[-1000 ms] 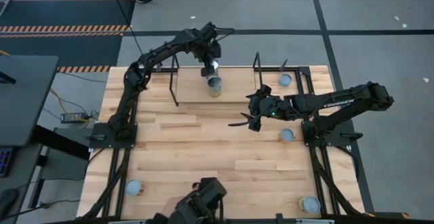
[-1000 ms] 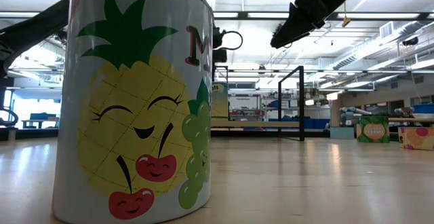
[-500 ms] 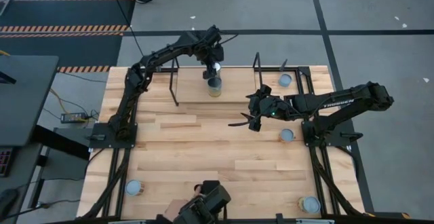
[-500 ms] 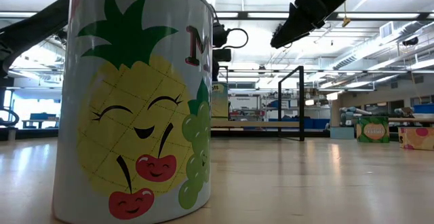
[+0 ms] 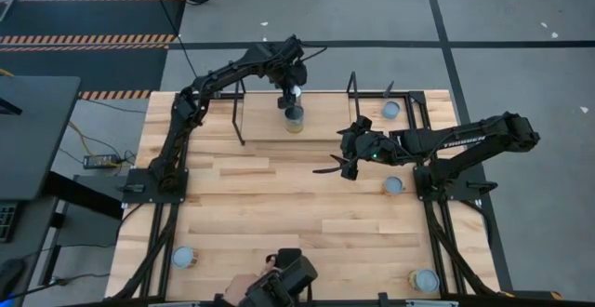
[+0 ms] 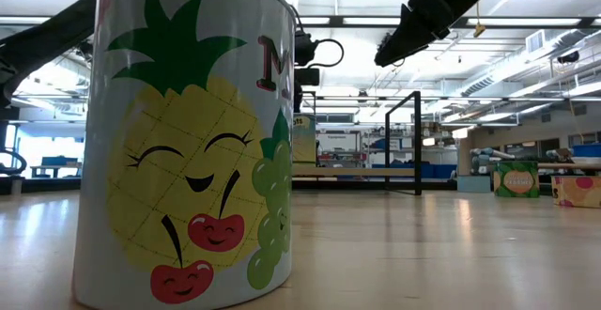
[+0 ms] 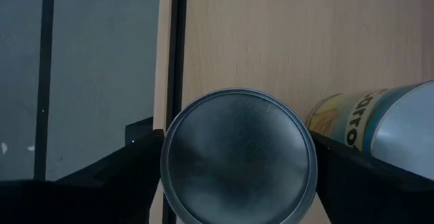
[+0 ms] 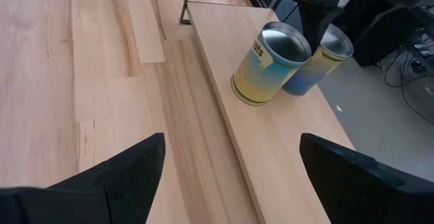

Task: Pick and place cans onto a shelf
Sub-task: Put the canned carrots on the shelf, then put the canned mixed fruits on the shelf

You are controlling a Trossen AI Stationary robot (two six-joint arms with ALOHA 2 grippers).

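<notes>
My left gripper [image 5: 294,95] reaches over the shelf [image 5: 265,128] at the table's far side and is shut on a can with a silvery top [image 7: 237,157]. The right wrist view shows this can [image 8: 331,53] beside a second can with a yellow and blue label [image 8: 270,64], which stands upright on the shelf board. My right gripper [image 5: 333,165] is open and empty above the table's middle, on the near side of the shelf. A large pineapple-print can [image 6: 188,131] stands close to the low camera. My left gripper pinches the can's round side wall just below its top rim [image 7: 164,157] between its two fingers, one on each side. The fingers come from above, pointing down. The can is upright, with its base at the shelf board beside the other can [image 7: 380,119].
Loose cans stand on the table at the far right [image 5: 391,110], the right [image 5: 394,185], the near right [image 5: 426,280] and the near left [image 5: 184,256]. Black shelf posts [image 5: 237,112] rise at the board's corners. A person's hand with a dark device [image 5: 279,284] is at the near edge.
My left gripper has shifted a little toward the table's right over the shelf with its can, ending close beside the standing can. My right gripper has kept still.
</notes>
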